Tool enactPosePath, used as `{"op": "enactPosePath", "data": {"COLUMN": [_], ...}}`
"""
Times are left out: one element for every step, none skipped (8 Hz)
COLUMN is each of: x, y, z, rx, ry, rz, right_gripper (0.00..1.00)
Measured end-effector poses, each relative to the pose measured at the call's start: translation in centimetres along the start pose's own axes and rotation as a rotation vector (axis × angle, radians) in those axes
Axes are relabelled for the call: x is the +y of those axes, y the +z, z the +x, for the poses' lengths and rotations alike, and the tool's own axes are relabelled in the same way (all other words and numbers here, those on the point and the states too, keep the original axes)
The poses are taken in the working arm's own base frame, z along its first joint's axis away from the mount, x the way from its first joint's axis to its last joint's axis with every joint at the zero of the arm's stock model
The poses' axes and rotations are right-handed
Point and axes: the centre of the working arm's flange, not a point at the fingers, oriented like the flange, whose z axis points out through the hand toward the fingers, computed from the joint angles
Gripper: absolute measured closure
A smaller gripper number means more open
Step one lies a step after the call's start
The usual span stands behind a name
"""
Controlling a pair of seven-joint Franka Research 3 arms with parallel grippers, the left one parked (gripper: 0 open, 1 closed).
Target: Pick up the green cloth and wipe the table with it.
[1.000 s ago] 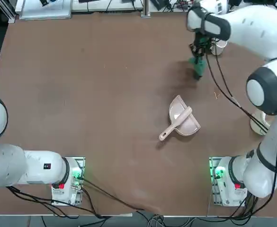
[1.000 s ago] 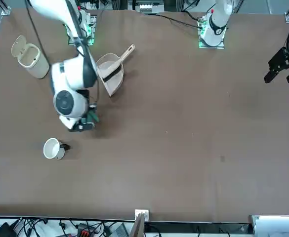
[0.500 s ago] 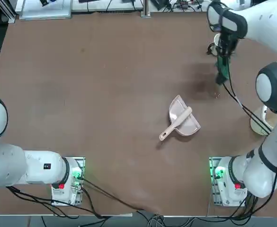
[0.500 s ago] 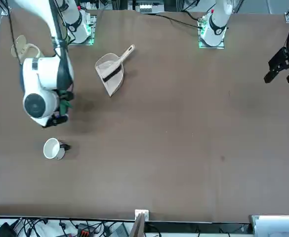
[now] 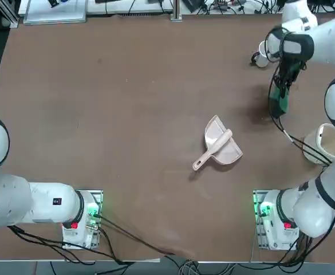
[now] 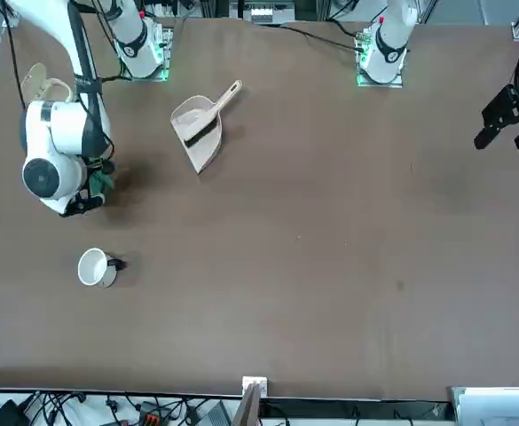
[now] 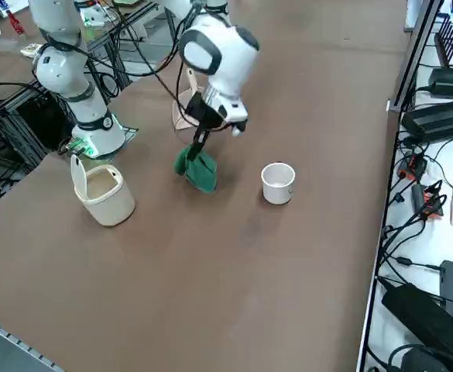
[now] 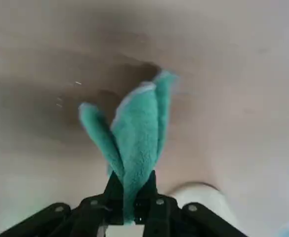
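Note:
My right gripper [image 7: 198, 145] is shut on the green cloth [image 7: 197, 171], which hangs down from the fingers in folds. Its lower end hangs above the brown table [image 5: 127, 114]. In the top view the gripper [image 5: 282, 87] and the cloth [image 5: 278, 101] are at the far right of the table. The front view has the gripper [image 6: 87, 197] and a bit of the cloth [image 6: 103, 182] under the white wrist. In the wrist view the cloth [image 8: 134, 131] rises from between the shut fingertips of the gripper [image 8: 132, 195].
A white mug [image 5: 261, 55] stands just beyond the cloth, and a cream bin [image 5: 325, 144] with an open lid is nearer the arm's base. A pink dustpan [image 5: 219, 144] lies mid-table, left of the cloth.
The right arm has carried the cloth above the table towards the robot's right and slightly nearer its base, away from the dustpan. The grip has stayed shut.

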Motion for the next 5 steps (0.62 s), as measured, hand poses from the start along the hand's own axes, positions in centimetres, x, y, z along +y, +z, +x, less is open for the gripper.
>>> {"op": "enactPosePath", "data": {"x": [-1.4,-3.1,-5.5,-8.1,-10.5], "y": [2.0,3.6,4.8,5.5,5.7], "z": [0.2,0.4,0.9,1.6,2.4], "rx": [0.030,0.050,0.064,0.079,0.096], "ry": [0.018,0.026,0.035,0.048,0.058], "rz": [0.069,0.115,0.163,0.213,0.252], "right_gripper": [0.93,0.93,0.93,0.93,0.93]}}
